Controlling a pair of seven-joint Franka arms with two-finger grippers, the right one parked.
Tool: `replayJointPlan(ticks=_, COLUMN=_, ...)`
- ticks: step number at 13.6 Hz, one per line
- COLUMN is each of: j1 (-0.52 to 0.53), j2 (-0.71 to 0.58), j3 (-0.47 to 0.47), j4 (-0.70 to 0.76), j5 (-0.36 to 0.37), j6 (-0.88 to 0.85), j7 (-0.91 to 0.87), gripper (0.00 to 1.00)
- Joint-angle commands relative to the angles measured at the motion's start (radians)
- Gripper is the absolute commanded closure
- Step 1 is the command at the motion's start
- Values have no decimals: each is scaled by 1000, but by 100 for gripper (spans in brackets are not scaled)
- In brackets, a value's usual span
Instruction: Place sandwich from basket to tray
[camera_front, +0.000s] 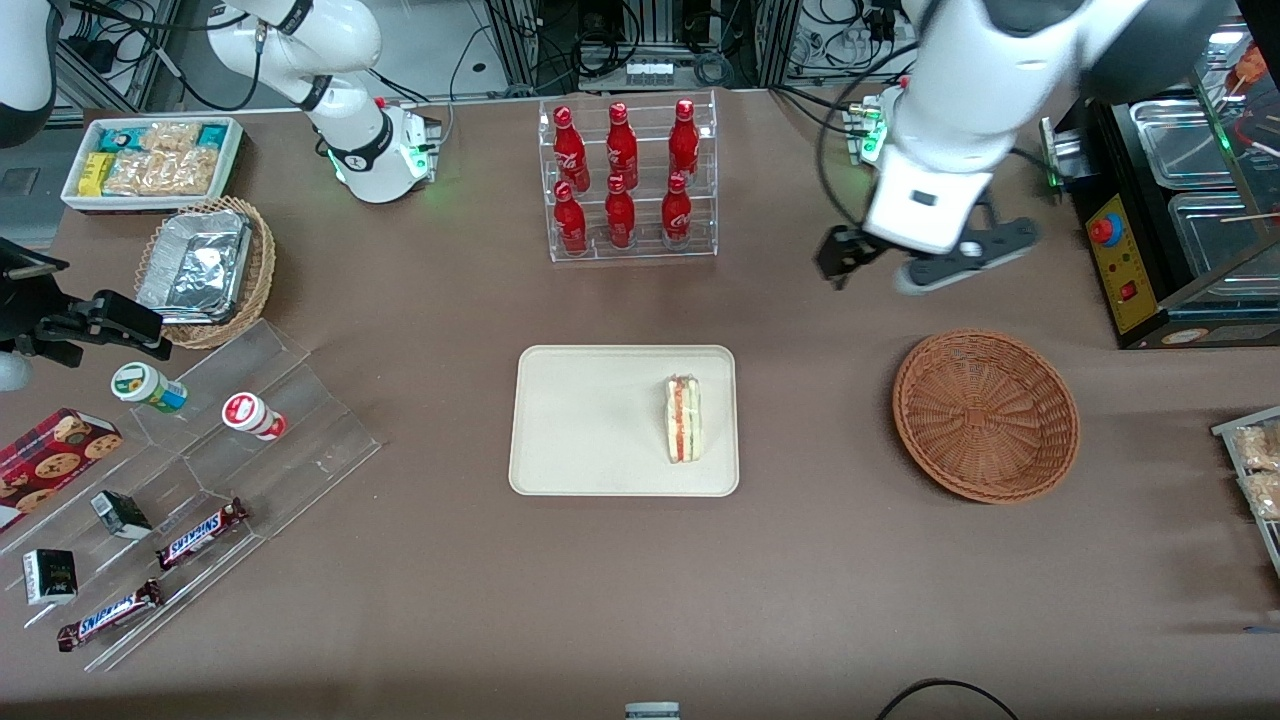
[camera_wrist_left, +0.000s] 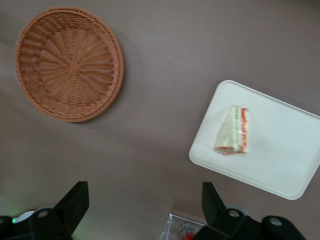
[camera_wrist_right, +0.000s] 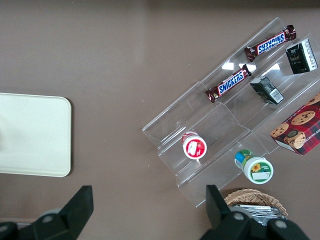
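The sandwich (camera_front: 684, 418) lies on the cream tray (camera_front: 590, 420), near the tray's short edge that faces the basket. The reddish-brown wicker basket (camera_front: 985, 415) is empty and stands beside the tray, toward the working arm's end of the table. My left gripper (camera_front: 905, 262) is open and empty. It hangs high above the table, farther from the front camera than the basket. The left wrist view shows the sandwich (camera_wrist_left: 233, 131) on the tray (camera_wrist_left: 285, 150), the empty basket (camera_wrist_left: 69, 62), and the gripper (camera_wrist_left: 144, 192) with its jaws wide apart over bare table.
A clear rack of red bottles (camera_front: 630, 180) stands farther from the camera than the tray. A black machine (camera_front: 1130, 250) is at the working arm's end. A clear stepped stand with snacks (camera_front: 200, 470), a tan foil basket (camera_front: 205, 270) and a white bin (camera_front: 150, 160) are at the parked arm's end.
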Motion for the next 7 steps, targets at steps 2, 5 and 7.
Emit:
replayJointPlan(ticks=2, j1=131, j2=-77, j3=-12, j4=-40, j5=6, j6=-55, j7=156, gripper=0)
replayJointPlan(ticks=5, j1=301, j2=-95, j3=-83, j4=-40, j5=2, j6=-90, j7=296, gripper=0)
replayJointPlan(ticks=7, j1=410, j2=-106, j3=-132, j4=-42, j5=-1, j6=-106, j7=370, gripper=0)
